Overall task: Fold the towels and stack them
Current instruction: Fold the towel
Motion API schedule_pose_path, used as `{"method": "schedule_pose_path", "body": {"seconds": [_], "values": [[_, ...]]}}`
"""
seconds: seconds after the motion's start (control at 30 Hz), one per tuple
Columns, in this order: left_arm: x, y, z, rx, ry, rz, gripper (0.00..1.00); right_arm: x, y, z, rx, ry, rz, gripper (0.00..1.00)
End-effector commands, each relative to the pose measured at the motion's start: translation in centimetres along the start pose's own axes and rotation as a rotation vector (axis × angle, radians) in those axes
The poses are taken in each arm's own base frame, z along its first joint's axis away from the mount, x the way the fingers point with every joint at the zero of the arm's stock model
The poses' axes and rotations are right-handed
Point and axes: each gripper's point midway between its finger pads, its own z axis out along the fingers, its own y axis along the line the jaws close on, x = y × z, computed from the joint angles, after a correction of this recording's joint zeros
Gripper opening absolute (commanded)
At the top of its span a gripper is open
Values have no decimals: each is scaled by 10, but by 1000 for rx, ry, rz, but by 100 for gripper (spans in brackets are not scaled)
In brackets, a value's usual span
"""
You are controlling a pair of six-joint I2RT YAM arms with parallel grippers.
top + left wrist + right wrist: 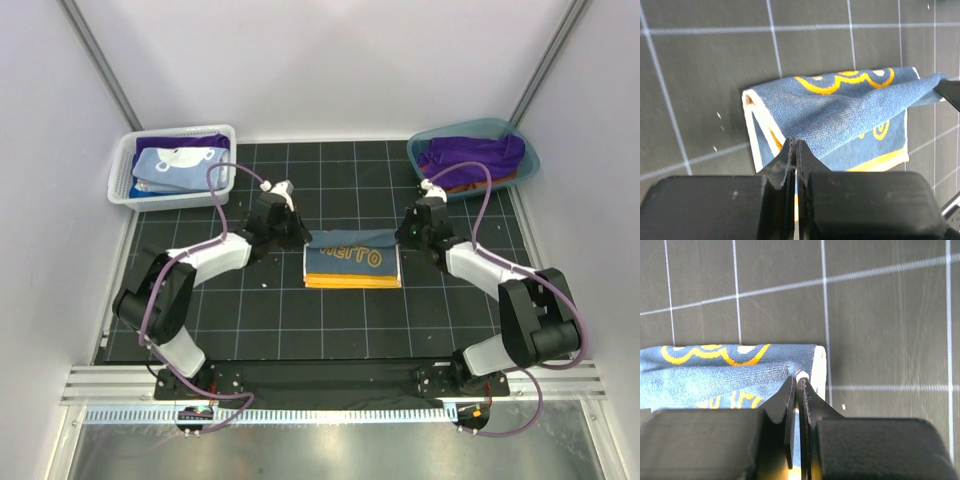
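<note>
Pinching opposite edges of a navy-blue terry towel with yellow-orange lettering (352,262), part-folded mid black gridded table (260,300), with left end effector (794,148) and right end effector (796,381) clenched on it, likely to carry the fold over.

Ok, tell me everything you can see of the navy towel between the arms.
The towel is navy terry with yellow-orange lettering and a pale edge band. It lies folded on the black gridded mat, top layer raised. The left gripper pinches one end of that layer, the right gripper the other, both shut.
</note>
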Motion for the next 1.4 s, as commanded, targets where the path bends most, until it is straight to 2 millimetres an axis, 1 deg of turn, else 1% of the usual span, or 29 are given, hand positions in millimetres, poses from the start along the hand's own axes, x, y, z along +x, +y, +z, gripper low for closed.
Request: {"method": "schedule_pose_path", "body": {"seconds": [0.0, 0.03, 0.1, 0.17, 0.23, 0.37, 0.43, 0.73, 0.83, 0.87, 0.9, 0.93, 0.97, 1.0, 1.03, 1.07, 1.1, 1.17, 1.2, 1.23, 1.27, 1.3, 1.33, 1.37], "values": [[-8, -13, -12, 16, -74, 13, 0, -14, 0, -11, -7, -94, 58, 6], [-8, -15, -16, 18, -79, 17, 0, -13, -1, -13, -10, -98, 63, 6], [-1, -12, -19, 4, -75, 20, 0, -6, -2, -19, -15, -99, 76, 6], [-3, -11, -23, -3, -87, 18, 0, 0, -5, -24, -22, -103, 86, 6], [0, -9, -26, -8, -85, 16, 0, 4, -4, -27, -32, -102, 98, 6], [6, -6, -29, -19, -78, 15, 0, 13, -8, -34, -34, -105, 102, 6], [8, -3, -29, -28, -74, 14, 0, 13, -6, -38, -48, -112, 106, 6], [15, 2, -26, -47, -49, 16, 0, 32, -9, -39, -59, -80, 110, 7], [21, 4, -23, -48, -31, 17, 0, 41, -10, -39, -58, -61, 111, 7], [22, 4, -23, -47, -24, 16, 0, 43, -11, -40, -59, -57, 111, 11], [23, 4, -23, -45, -21, 16, 5, 43, -11, -41, -60, -59, 110, 15], [23, 4, -25, -43, -21, 16, 8, 45, -13, -42, -54, -54, 112, 22], [24, 3, -26, -40, -21, 15, 17, 40, -12, -45, -55, -69, 113, 26], [25, 3, -27, -37, -18, 16, 22, 37, -12, -47, -53, -77, 109, 30], [23, 1, -29, -30, -22, 18, 27, 39, -14, -49, -40, -64, 103, 37], [25, 0, -31, -25, -16, 19, 32, 28, -11, -53, -40, -88, 104, 39], [24, -2, -33, -20, -15, 22, 34, 28, -12, -57, -31, -76, 100, 41], [22, -5, -39, -18, -19, 28, 36, 11, -5, -62, -41, -105, 99, 42], [19, -5, -41, -20, -25, 27, 37, 14, -7, -66, -25, -82, 94, 42], [19, -5, -44, -30, -23, 29, 37, 5, -3, -69, -32, -95, 95, 43], [11, -9, -48, -23, -47, 31, 38, 6, -3, -70, -27, -80, 94, 43], [13, -7, -50, -36, -35, 31, 38, 1, 1, -71, -34, -90, 93, 43], [8, -10, -52, -44, -31, 31, 38, -1, 3, -72, -32, -81, 94, 43], [6, -12, -53, -46, -27, 30, 38, 1, 8, -71, -37, -68, 91, 43]]}}
